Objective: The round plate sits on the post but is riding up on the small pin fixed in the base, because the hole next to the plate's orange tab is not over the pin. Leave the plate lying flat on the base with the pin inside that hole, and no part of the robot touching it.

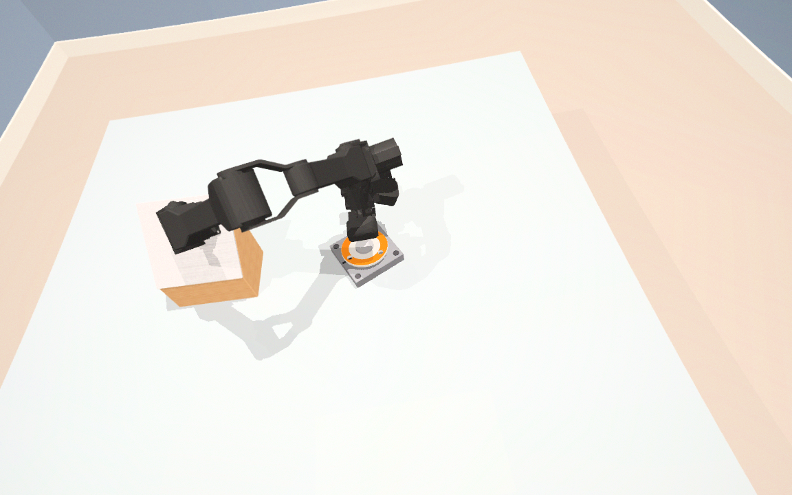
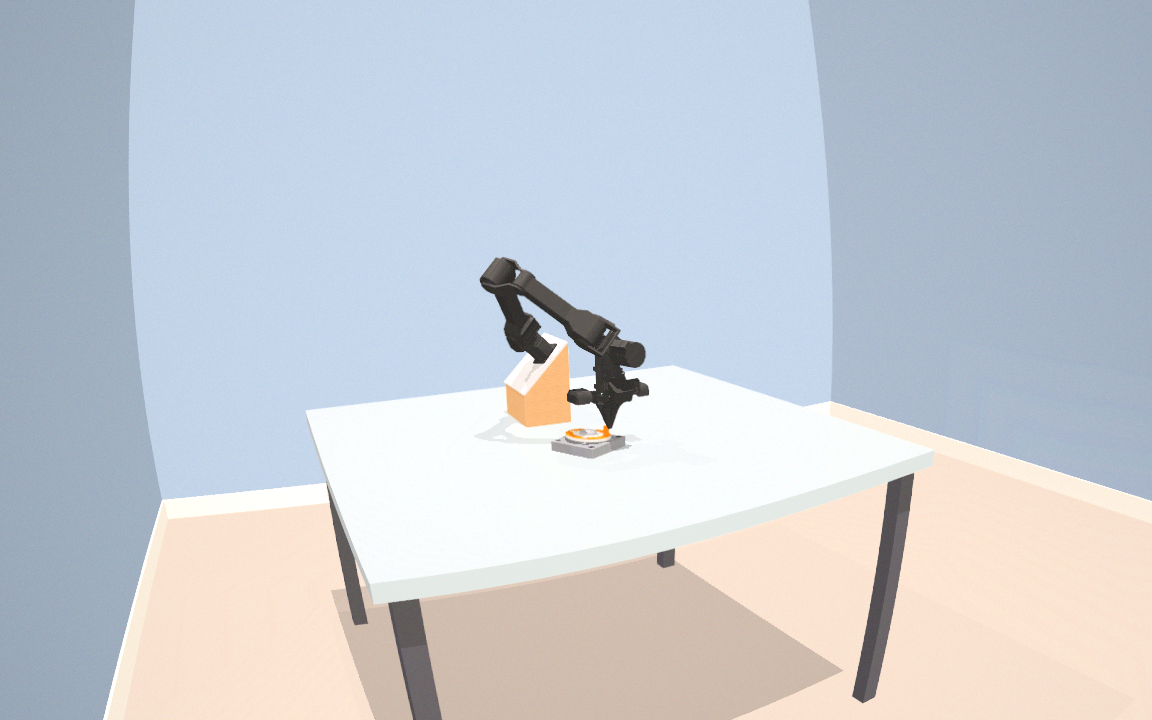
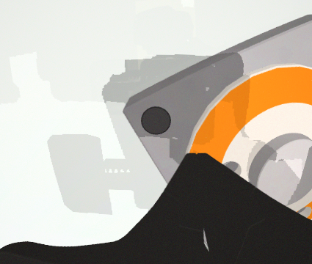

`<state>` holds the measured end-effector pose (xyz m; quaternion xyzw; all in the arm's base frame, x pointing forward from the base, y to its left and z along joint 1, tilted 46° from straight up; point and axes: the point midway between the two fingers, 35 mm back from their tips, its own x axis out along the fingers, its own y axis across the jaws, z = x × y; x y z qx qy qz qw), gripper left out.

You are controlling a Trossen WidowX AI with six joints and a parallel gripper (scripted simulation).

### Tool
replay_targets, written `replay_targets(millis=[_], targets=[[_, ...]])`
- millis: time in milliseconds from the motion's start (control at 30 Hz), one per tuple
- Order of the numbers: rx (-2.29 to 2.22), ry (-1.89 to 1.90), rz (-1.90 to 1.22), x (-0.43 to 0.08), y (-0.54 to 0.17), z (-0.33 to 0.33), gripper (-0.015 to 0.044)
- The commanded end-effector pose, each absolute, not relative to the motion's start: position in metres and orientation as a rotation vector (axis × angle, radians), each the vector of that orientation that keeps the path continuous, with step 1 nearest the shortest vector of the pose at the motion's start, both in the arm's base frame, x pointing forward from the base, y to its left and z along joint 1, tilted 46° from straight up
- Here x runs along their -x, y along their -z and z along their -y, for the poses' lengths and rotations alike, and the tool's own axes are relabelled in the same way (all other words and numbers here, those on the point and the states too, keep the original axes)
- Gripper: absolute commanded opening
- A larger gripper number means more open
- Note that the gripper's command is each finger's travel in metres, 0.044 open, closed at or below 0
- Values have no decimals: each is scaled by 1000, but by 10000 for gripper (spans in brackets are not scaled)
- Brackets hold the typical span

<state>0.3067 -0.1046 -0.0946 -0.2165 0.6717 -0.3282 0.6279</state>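
Observation:
The round orange and cream plate [image 1: 363, 261] [image 2: 574, 434] [image 3: 291, 84] sits around the grey post [image 3: 278, 180] on the square grey base [image 1: 375, 269] [image 2: 578, 448] [image 3: 185, 99]. Its pale side edge shows above the base, and its exact tilt is hard to tell. The orange tab [image 2: 606, 430] stands at the plate's right rim in the exterior view, right beside the fingertips. My gripper [image 2: 609, 426] [image 3: 195, 163] is shut and points down at that rim; whether it touches is unclear. It covers part of the plate in the wrist view. I cannot make out the pin or the hole beside the tab.
The arm's wooden mounting block [image 1: 249, 265] [image 2: 547, 394] stands left of the base in the top view, on the white table [image 1: 448, 369] [image 2: 652, 501]. The base has dark round holes near its corners, such as this hole [image 3: 156, 120]. The arm reaches over from the block.

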Motion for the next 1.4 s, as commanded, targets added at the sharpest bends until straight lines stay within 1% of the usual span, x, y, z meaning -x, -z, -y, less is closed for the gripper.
replay_targets(millis=[0, 1367], targets=[[494, 749, -1556, -300, 97, 104, 0], [495, 749, -1557, -282, 96, 102, 0]])
